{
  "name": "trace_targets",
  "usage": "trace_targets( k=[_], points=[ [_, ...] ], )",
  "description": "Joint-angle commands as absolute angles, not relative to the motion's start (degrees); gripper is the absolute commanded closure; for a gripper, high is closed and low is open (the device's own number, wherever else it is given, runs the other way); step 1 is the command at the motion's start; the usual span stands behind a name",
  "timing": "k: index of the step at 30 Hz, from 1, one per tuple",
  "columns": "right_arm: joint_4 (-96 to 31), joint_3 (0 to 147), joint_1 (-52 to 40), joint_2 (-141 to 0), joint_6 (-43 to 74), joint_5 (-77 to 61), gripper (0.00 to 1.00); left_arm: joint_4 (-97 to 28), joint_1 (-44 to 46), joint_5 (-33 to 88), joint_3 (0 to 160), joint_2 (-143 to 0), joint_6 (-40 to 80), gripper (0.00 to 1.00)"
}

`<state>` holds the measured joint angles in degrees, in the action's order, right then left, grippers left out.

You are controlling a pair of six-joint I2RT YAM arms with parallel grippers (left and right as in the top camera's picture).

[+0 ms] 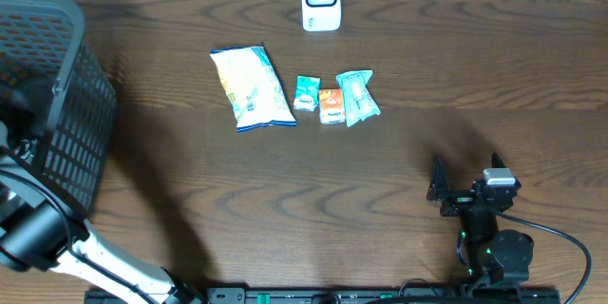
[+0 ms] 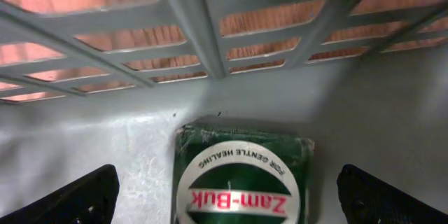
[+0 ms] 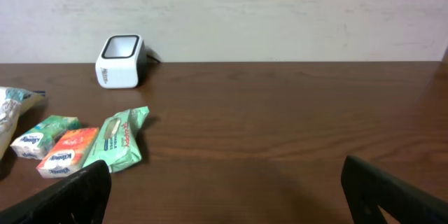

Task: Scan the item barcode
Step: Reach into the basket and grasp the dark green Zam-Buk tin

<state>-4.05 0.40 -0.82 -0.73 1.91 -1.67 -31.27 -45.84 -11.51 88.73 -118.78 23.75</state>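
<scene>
Inside the grey basket (image 2: 392, 112) we see the green Zam-Buk box (image 2: 241, 185) lying between our left gripper's (image 2: 227, 196) wide-spread jaws. Over the wooden table (image 3: 280, 112), our right gripper (image 3: 224, 196) also gapes wide and empty, with the white scanner (image 3: 120, 61) far ahead and left of it.

Dark wood-grain table (image 1: 313, 190) — soft shadows across it — backed by a plain pale wall (image 3: 280, 14)

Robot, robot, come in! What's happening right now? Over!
Left tool open, down in basket, over green Zam-Buk box, not gripped. Right tool open, empty. Scanner at far edge, packets lying before it.
</scene>
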Motion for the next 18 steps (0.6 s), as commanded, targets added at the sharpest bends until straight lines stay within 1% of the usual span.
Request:
trace_targets(
  k=[1,6,7,8,10,18],
  points=[
    [-4.3,0.3,-0.5,-0.7,2.3,-1.7,0.01,-30.9,-45.7,-12.5,88.3,-121.3,23.2,0.02],
    [-4.3,0.3,-0.5,-0.6,2.3,-1.7,0.01,-30.1,-45.7,-12.0,88.3,-121.8,23.2,0.02],
    [-4.3,0.3,-0.5,-0.7,2.3,-1.7,0.01,-30.0,-45.7,-12.0,88.3,-121.8,23.2,0.04],
    [-4.3,0.3,-0.5,-0.7,2.3,-1.7,0.01,-29.9,-45.7,-12.0,88.3,-121.8,23.2,0.09],
    [-4.3,0.3,-0.5,-0.7,2.3,-1.7,0.01,-29.8,-45.7,-10.5,88.3,-121.8,23.2,0.12],
    [-4.3,0.3,-0.5,-0.7,2.3,-1.7,0.01,-30.4,-45.7,-9.7,88.2,-121.8,23.2,0.16]
  ],
)
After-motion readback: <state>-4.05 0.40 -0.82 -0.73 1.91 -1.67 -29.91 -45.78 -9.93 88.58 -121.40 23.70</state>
